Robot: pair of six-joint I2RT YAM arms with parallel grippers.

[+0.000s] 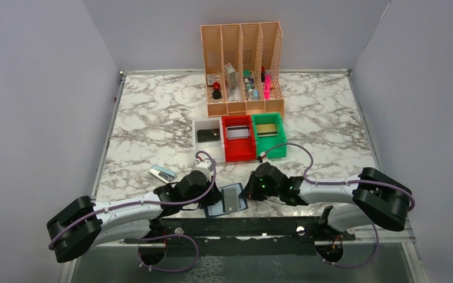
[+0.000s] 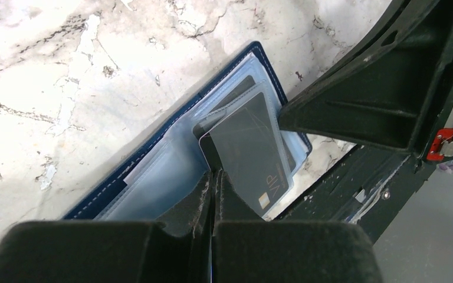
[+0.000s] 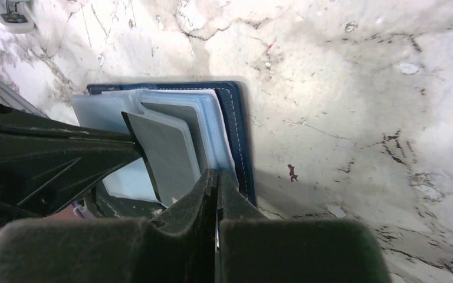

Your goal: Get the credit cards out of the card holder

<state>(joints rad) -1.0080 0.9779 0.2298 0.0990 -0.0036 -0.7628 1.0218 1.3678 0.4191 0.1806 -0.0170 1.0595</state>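
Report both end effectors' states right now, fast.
Left end effector: closed, apparently pinching the black card by its edge.
Right end effector: closed on the card holder, at its clear pockets.

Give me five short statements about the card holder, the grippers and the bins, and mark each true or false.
1. The card holder lies open on the marble table. True.
2. The left gripper stands wide open above the holder. False: it is shut, pinching a corner of the dark card that sticks out of a pocket.
3. The green bin has a gold card in it. True.
4. The red bin is empty. False: a silver-grey card lies in it.
5. The right gripper is open over the bins. False: it is shut on the card holder's edge, opposite the left gripper.
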